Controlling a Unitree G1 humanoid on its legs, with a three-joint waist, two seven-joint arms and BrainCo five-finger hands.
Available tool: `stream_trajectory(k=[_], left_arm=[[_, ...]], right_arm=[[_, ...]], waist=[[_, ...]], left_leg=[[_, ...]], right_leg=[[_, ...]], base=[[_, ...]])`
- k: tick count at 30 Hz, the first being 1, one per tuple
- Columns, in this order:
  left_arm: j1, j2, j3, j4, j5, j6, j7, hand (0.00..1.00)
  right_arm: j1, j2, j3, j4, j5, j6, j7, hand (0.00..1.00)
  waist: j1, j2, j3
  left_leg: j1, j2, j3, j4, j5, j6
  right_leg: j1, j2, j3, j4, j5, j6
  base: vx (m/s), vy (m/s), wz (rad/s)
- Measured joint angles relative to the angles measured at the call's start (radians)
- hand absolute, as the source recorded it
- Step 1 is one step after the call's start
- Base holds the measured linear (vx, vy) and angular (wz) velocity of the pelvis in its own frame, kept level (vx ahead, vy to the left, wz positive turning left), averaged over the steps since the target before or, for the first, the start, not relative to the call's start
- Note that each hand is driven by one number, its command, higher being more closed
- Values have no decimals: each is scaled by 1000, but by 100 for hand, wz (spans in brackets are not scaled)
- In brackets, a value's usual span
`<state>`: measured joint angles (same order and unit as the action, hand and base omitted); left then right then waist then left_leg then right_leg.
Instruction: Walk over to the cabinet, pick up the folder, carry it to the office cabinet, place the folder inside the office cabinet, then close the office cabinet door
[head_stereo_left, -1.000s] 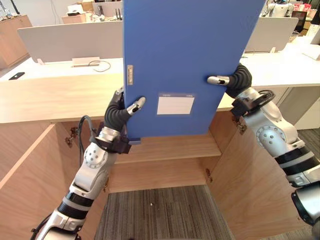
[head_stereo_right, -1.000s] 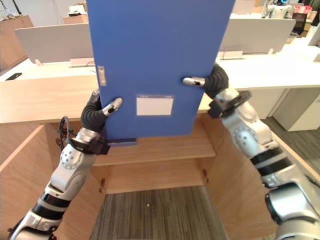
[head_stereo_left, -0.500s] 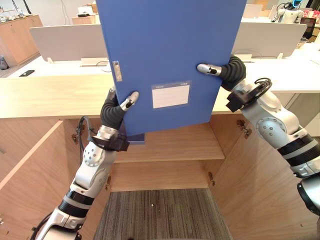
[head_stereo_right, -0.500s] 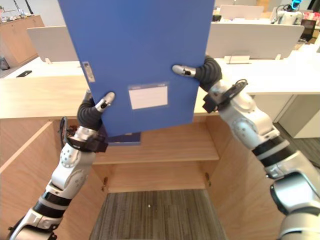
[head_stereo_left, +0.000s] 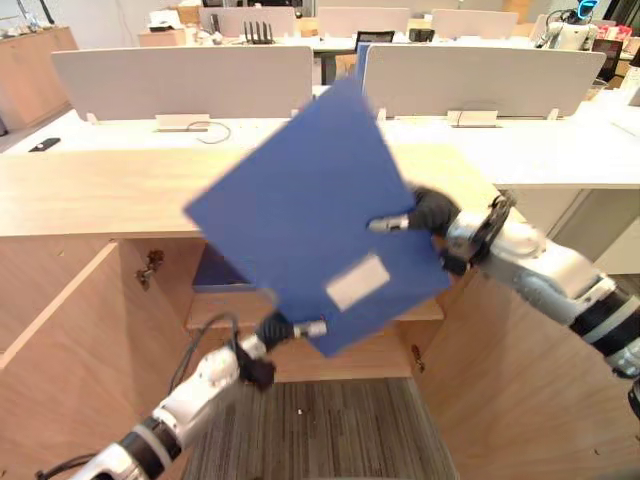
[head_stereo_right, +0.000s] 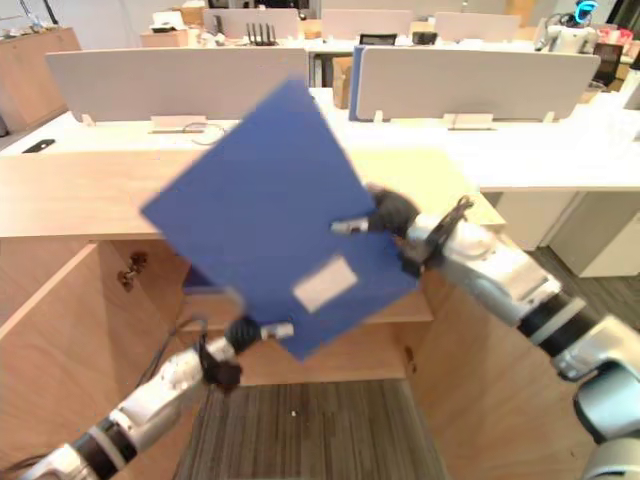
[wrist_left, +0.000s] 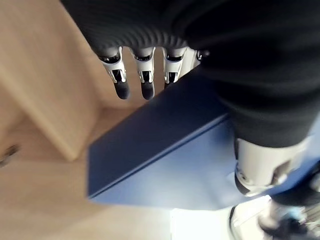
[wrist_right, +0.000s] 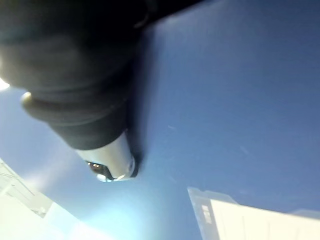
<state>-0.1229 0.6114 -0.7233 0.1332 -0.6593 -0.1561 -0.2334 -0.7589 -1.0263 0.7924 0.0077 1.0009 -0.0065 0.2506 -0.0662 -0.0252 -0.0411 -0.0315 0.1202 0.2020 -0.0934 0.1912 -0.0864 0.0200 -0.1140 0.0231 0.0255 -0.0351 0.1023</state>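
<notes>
Blue folder (head_stereo_left: 310, 230) with white label (head_stereo_left: 357, 282), pale wood-grain cabinet (head_stereo_left: 60, 330), grey striped carpet (head_stereo_left: 330, 430), white desk dividers (head_stereo_left: 180, 82)

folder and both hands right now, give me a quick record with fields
folder: blue, white label on its face, tilted onto a corner, held in the air in front of the cabinet
left hand: at the folder's lower edge, thumb on its face, fingers behind it
right hand: at the folder's right edge, thumb pressed on its face
cabinet: wooden, open, shelf inside
placement: not yet done; the folder appears to be off the shelf
</notes>
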Motion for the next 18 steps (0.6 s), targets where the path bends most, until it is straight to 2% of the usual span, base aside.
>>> stream_trajectory(k=[1, 3, 4, 7, 9, 10, 12, 14, 18], left_arm=[[58, -8, -2, 67, 29, 13, -55, 0], [83, -24, 0, 154, 54, 31, -70, 0], [120, -52, 33, 291, 112, 57, -81, 0], [165, -113, 124, 526, 193, 95, -87, 0], [188, -196, 278, 725, 299, 104, -87, 0], [190, -214, 320, 764, 335, 105, -83, 0], [209, -274, 484, 866, 434, 107, -63, 0], [224, -297, 557, 901, 495, 107, -40, 0], [249, -310, 660, 939, 598, 109, 18, 0]], right_arm=[[8, -3, 1, -27, -3, 13, 15, 100], [4, -18, -8, -55, 1, 11, 29, 100], [5, -43, -20, -108, 0, 2, 71, 100], [35, -101, -73, -212, -43, -31, 119, 100], [109, -121, -151, -258, -124, -53, 140, 100], [130, -121, -169, -264, -143, -53, 147, 100], [211, -125, -206, -295, -245, -55, 172, 100], [271, -125, -215, -317, -318, -55, 194, 100], [467, -107, -207, -350, -572, -53, 254, 100]], waist=[[-5, -4, 3], [-6, -8, 3], [-8, -16, 4], [-10, -35, 14], [-3, -57, 20], [-1, -62, 21], [4, -75, 22], [8, -77, 22], [24, -76, 23]], left_leg=[[2, 2, 5, 0, -3, -2], [7, 5, 12, 0, -6, -5], [12, 10, 16, 0, -10, -9], [15, 16, 20, 0, -14, -14], [17, 19, 25, 0, -17, -16], [18, 19, 26, 0, -17, -16], [20, 20, 29, 0, -19, -16], [27, 20, 34, 0, -22, -17], [33, 26, 41, 0, -29, -21]], right_leg=[[-1, 2, 4, 0, 0, 0], [0, 4, 9, 0, 0, 0], [4, 8, 11, 0, -1, -1], [4, 14, 14, 1, -4, -6], [4, 16, 18, 2, -5, -8], [3, 16, 20, 3, -6, -8], [0, 17, 25, 10, -8, -11], [0, 17, 31, 18, -12, -13], [-15, 24, 42, 47, -32, -21]], base=[[52, -3, -9], [44, -6, -11], [42, -13, -11], [31, -19, -7], [3, -1, -6], [-5, 3, -5], [-15, 5, -5], [-16, 6, -8], [-36, -4, -6]])
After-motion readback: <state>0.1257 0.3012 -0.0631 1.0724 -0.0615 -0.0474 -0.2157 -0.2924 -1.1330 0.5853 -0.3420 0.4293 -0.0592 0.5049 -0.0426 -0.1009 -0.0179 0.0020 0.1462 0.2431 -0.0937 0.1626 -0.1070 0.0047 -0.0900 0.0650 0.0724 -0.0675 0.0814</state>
